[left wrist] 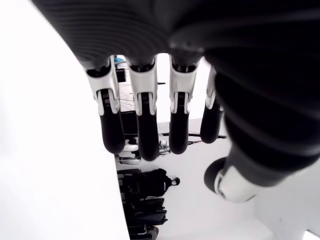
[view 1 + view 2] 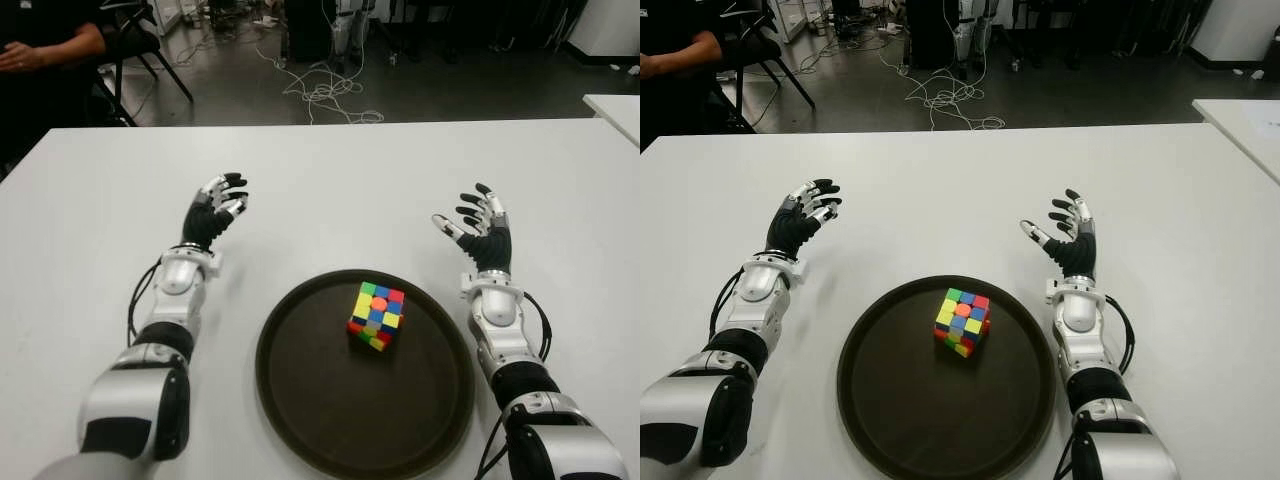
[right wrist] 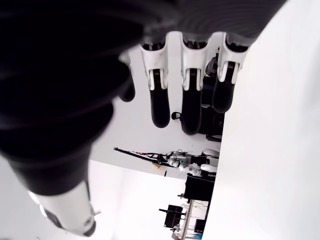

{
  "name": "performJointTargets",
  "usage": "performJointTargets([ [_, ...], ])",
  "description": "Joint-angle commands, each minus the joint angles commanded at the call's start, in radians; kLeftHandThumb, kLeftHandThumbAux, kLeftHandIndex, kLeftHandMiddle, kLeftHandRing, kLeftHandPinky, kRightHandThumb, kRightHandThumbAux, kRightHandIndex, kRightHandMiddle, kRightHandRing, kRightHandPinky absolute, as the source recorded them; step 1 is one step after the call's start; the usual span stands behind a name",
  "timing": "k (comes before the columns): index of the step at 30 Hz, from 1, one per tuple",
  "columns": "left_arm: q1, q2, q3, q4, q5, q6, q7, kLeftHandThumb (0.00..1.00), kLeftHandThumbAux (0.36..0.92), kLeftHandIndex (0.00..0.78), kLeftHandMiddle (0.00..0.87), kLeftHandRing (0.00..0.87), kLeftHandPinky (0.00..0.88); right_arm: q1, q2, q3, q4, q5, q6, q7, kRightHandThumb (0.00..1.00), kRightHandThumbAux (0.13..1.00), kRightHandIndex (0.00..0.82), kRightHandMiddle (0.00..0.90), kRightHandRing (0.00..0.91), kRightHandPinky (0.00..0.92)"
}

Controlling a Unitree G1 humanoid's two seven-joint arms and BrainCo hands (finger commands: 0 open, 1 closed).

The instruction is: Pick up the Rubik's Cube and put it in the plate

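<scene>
The Rubik's Cube [image 2: 377,315] sits inside the dark round plate [image 2: 320,400], a little behind its middle, with nothing touching it. My left hand [image 2: 218,208] shows over the white table [image 2: 90,220] to the left of the plate, fingers relaxed and holding nothing. My right hand [image 2: 478,225] is to the right of the plate's far rim, fingers spread upward and empty. Both wrist views show only extended fingers [image 1: 142,125] and fingers [image 3: 160,100] with nothing between them.
A person's arm [image 2: 45,50] and a chair [image 2: 140,45] are beyond the table's far left corner. Cables [image 2: 325,90] lie on the floor behind the table. Another white table's corner [image 2: 615,110] shows at the far right.
</scene>
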Motion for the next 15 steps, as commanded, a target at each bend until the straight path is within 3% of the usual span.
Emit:
performJointTargets([
  [15, -0.006, -0.013, -0.009, 0.0, 0.013, 0.007, 0.025, 0.145, 0.756, 0.251, 0.252, 0.243, 0.257, -0.005, -0.024, 0.008, 0.013, -0.019, 0.004, -0.001, 0.098, 0.762, 0.19, 0.286, 0.286, 0.285],
])
